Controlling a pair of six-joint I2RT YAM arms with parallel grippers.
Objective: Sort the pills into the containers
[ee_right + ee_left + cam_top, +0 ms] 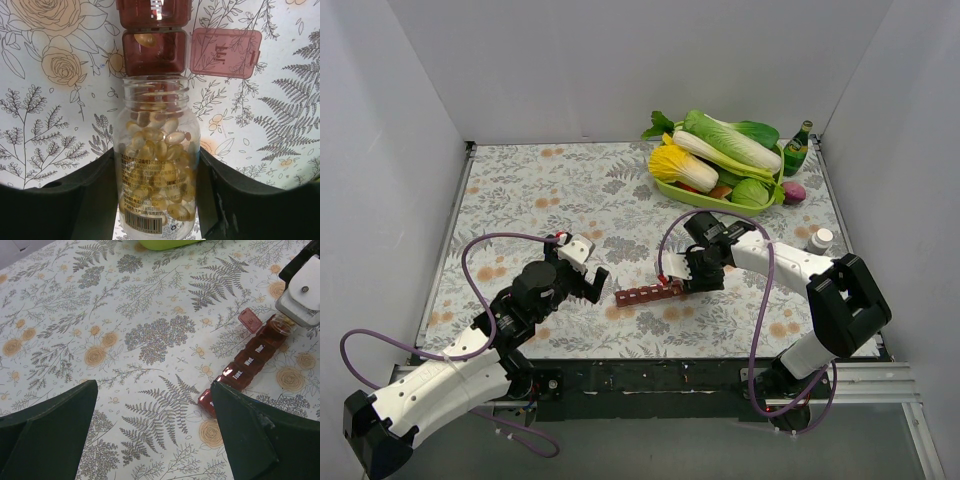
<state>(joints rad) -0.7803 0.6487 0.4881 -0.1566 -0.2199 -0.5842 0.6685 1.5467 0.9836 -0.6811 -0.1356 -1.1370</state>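
A dark red pill organizer (648, 293) lies on the floral table near the middle front. It also shows in the left wrist view (246, 366) and the right wrist view (154, 50). One compartment lid (225, 52) is flipped open, and a yellow pill (146, 39) lies in that compartment. My right gripper (156, 190) is shut on a clear pill bottle (156, 160) full of yellow softgels, tipped with its mouth at the open compartment. In the top view it (698, 270) is at the strip's right end. My left gripper (588, 285) is open and empty, just left of the strip.
A green tray (705, 195) of vegetables stands at the back right, with a green bottle (798, 148) and a purple item (793, 192) beside it. A white cap (820, 238) lies at the right edge. White walls enclose the table.
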